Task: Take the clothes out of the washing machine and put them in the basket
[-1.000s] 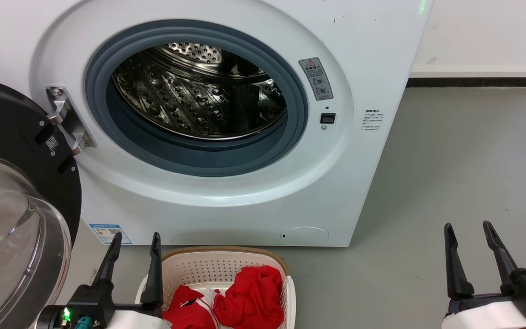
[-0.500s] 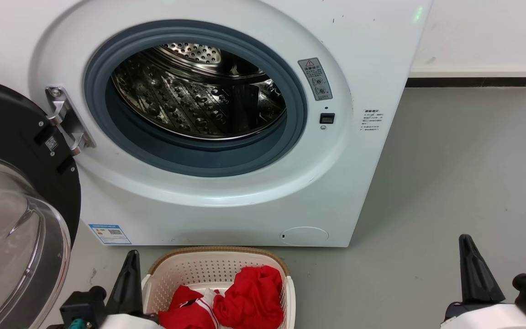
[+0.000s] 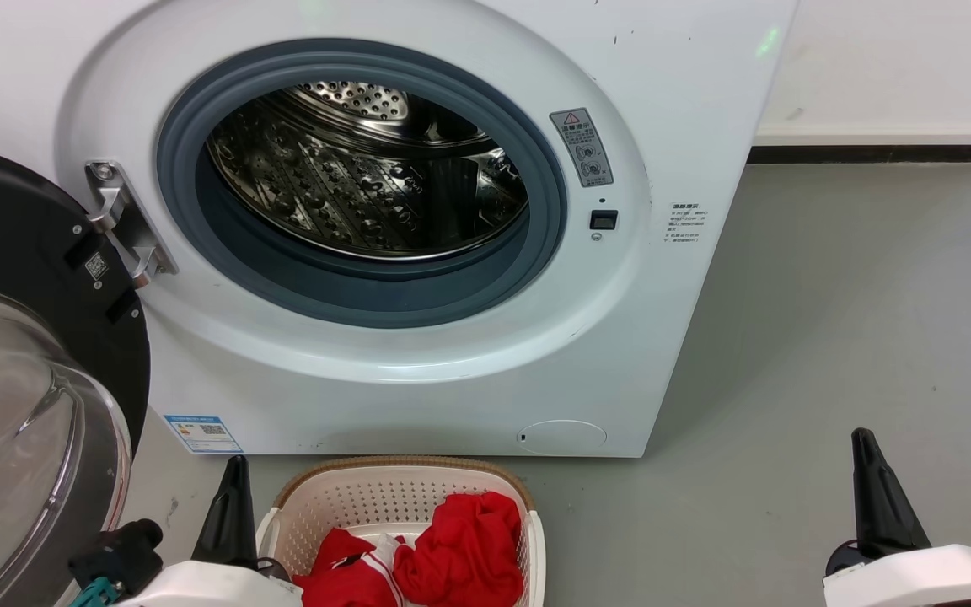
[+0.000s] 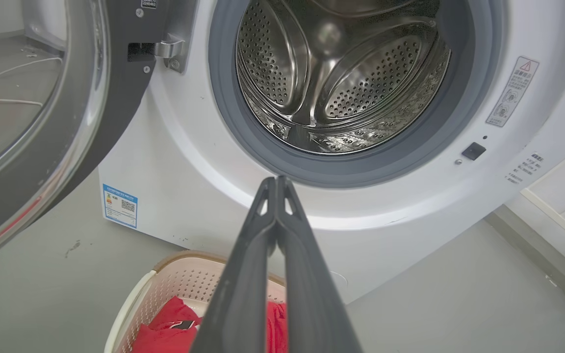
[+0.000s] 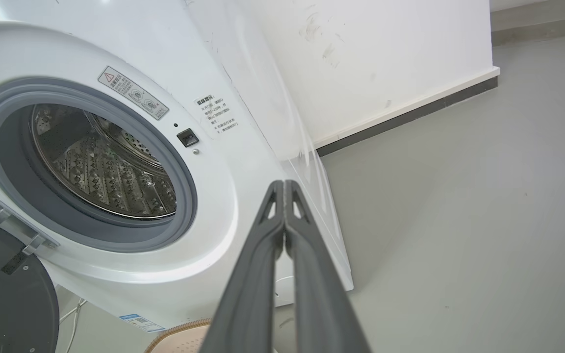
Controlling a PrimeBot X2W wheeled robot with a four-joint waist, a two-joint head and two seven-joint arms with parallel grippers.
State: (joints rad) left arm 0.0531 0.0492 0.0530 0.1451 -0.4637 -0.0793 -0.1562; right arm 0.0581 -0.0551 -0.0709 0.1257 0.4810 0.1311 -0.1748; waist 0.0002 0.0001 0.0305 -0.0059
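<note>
The white washing machine (image 3: 418, 388) stands with its black-framed glass door (image 3: 22, 379) swung open to the left. Its steel drum (image 3: 351, 194) holds no fabric that I can see. The cream basket (image 3: 401, 465) sits on the floor in front of it. Inside lie the clothes: a plain red garment (image 3: 464, 548) and a red and white one (image 3: 351, 573). My left gripper (image 3: 237, 462) is shut and empty just left of the basket. My right gripper (image 3: 861, 437) is shut and empty over bare floor at the right. The left wrist view shows shut fingertips (image 4: 276, 182) before the porthole.
Grey floor (image 3: 831, 337) spreads to the right of the machine up to a white wall with a dark skirting (image 3: 873, 152). The open door takes up the space at the left. In the right wrist view the basket rim (image 5: 179, 333) shows at the bottom edge.
Both grippers have gone from open to shut and have dropped lower in the head view. The clothes in the basket have not moved.
</note>
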